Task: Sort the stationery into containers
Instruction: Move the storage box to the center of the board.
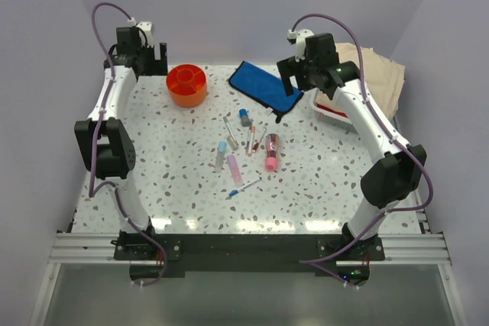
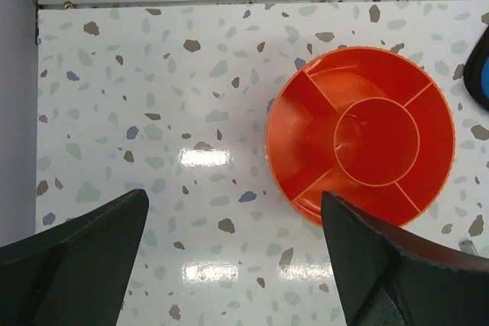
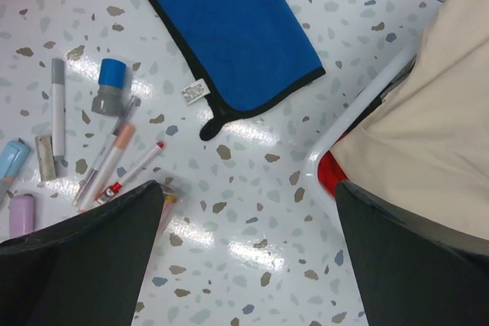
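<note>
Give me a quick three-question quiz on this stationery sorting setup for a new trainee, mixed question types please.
1. True or false: the orange tub already holds a pen.
2. Which hand is nearer the blue pouch? A: left hand. B: right hand.
3. Fill in: both hands are ____ and hold nothing.
Key: 1 false, its compartments are empty. 2 B. 3 open.
</note>
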